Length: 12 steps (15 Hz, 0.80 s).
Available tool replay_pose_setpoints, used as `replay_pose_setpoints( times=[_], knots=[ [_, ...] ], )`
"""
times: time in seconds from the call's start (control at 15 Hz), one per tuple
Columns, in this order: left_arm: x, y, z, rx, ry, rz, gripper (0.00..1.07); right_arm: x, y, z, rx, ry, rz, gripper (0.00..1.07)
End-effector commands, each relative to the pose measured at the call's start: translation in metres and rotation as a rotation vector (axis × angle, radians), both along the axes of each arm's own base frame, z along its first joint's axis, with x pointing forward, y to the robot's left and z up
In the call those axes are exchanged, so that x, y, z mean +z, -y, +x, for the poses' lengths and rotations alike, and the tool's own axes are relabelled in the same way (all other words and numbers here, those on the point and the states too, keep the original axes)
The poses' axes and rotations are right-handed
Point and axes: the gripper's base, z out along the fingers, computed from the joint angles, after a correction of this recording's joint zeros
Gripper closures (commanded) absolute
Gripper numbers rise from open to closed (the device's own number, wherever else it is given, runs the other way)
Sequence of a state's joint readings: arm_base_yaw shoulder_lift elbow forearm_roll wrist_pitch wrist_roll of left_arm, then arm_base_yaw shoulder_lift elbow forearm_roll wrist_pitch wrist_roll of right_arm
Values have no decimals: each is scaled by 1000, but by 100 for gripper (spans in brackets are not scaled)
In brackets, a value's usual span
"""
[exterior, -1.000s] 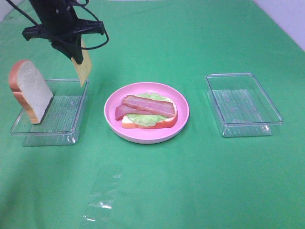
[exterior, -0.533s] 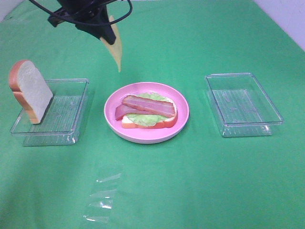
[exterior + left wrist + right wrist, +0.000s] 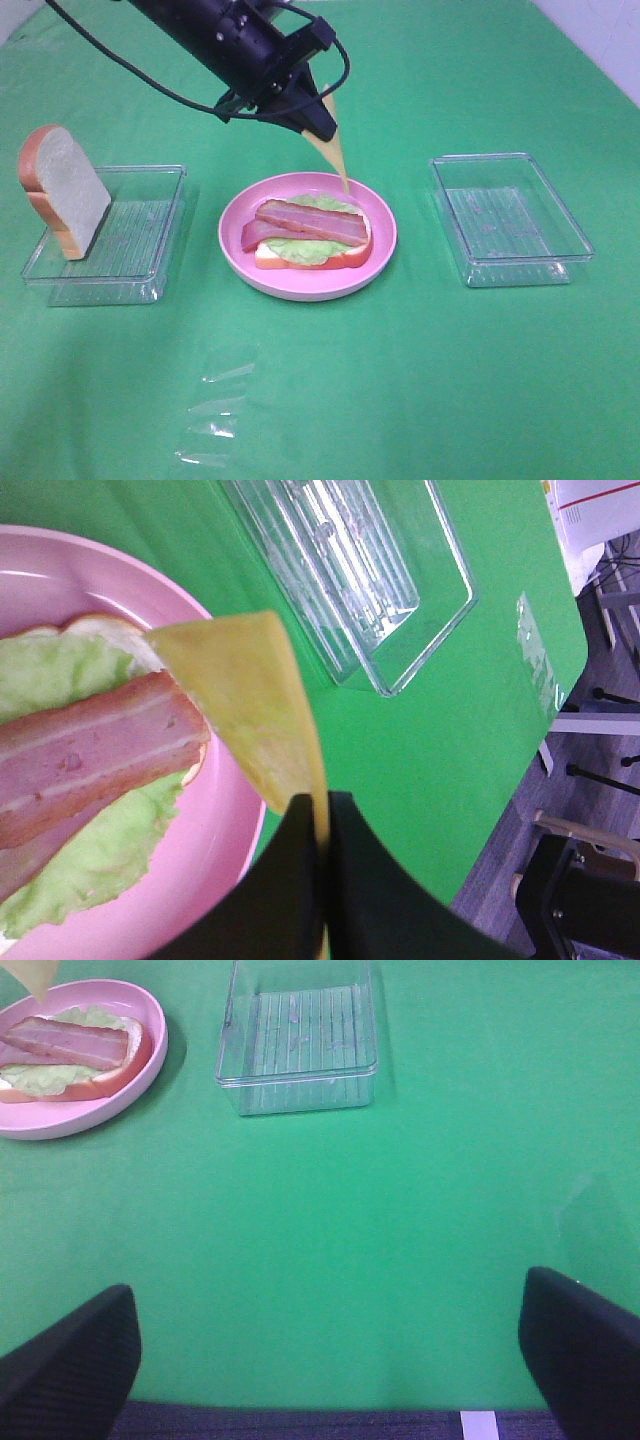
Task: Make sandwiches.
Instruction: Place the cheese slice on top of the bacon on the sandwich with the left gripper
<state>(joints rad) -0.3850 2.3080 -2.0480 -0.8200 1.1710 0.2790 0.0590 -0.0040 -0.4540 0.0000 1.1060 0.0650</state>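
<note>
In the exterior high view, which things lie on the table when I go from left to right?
Bread slice leaning in the left clear tray → pink plate with the open sandwich → empty right clear tray.

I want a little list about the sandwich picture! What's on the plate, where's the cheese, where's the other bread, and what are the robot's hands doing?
plate: round pink plate holding a bread slice, lettuce and two bacon strips
cheese: yellow cheese square hanging above the far edge of the plate, not touching the bacon
left tool: left tool shut on the cheese
second bread slice: second bread slice leaning upright in the left tray
right tray: right tray with nothing in it
right tool: right tool open, over bare green cloth
</note>
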Motion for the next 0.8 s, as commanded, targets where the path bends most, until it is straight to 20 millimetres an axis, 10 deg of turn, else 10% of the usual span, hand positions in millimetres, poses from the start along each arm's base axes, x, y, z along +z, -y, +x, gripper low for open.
replay_pose_setpoints(
  times=[0.07,0.8],
  knots=[
    [-16,15,-2,-18,2,0,107,0,0,-2,1,25,0,9],
    [-61,15,4,-60,70,209,107,0,0,-2,1,25,0,9]
  ],
)
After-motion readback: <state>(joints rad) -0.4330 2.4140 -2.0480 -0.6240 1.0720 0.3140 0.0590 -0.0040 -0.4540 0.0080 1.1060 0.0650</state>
